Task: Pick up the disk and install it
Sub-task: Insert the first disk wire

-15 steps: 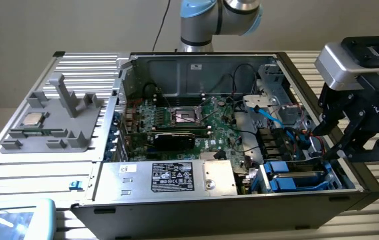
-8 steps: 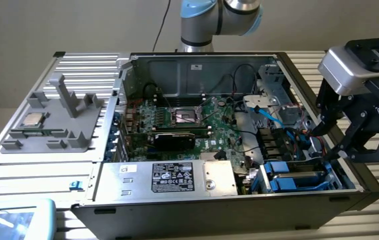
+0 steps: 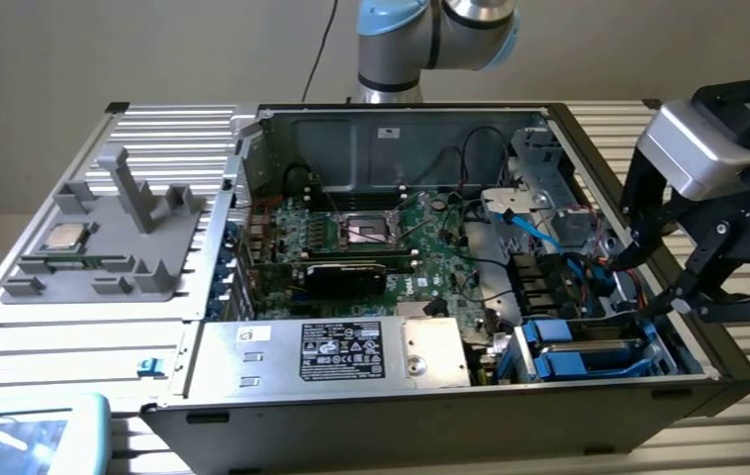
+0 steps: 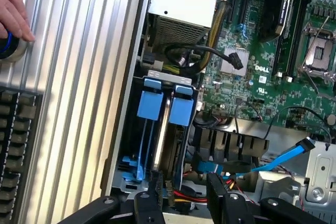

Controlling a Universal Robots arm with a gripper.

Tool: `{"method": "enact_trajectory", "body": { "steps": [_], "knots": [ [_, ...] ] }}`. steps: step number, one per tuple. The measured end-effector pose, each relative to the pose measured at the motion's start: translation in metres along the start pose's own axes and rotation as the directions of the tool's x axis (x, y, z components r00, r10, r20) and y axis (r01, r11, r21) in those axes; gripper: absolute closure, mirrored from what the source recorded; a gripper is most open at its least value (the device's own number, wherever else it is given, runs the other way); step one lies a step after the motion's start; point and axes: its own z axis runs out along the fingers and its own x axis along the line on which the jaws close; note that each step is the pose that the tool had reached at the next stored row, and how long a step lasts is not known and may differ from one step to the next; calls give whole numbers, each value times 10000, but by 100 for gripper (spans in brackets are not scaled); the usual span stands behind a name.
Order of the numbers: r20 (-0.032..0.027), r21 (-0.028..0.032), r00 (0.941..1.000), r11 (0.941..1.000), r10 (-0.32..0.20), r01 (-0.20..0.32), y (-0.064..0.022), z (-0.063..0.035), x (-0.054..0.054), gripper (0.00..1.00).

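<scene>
Disk (image 3: 584, 348) in its blue frame is seen standing on edge in the drive bay (image 4: 168, 75) of the open computer case. The gripper (image 3: 655, 282) is held open and empty above it. The nearby blue cable (image 4: 283, 158) could be snagged if the descent is misaligned.

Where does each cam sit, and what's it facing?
Exterior: off the arm, raised, looking down into the open case on the table. The arm stands behind the case, with the open gripper at the exterior view's right, over the drive bay.
Wrist: on the wrist, looking down past the fingers into the bay, with a person's hand at a button.
Shared: bay, motherboard, power supply.
</scene>
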Motion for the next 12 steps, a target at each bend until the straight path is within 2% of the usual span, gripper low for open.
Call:
{"method": "enact_trajectory", "body": {
  "steps": [3,4,5,6,10,12],
  "knots": [
    [23,-16,10000,10000,-65,65,8,-3,46,54],
    [65,-13,10000,10000,-67,67,11,-7,83,54],
    [185,8,9998,10000,-68,68,12,-11,137,54],
    [259,24,9996,10000,-68,67,14,-7,154,54],
    [460,58,9989,9999,-125,122,19,24,187,54],
    [539,71,9984,9999,-147,144,22,44,212,54]
  ]
}}
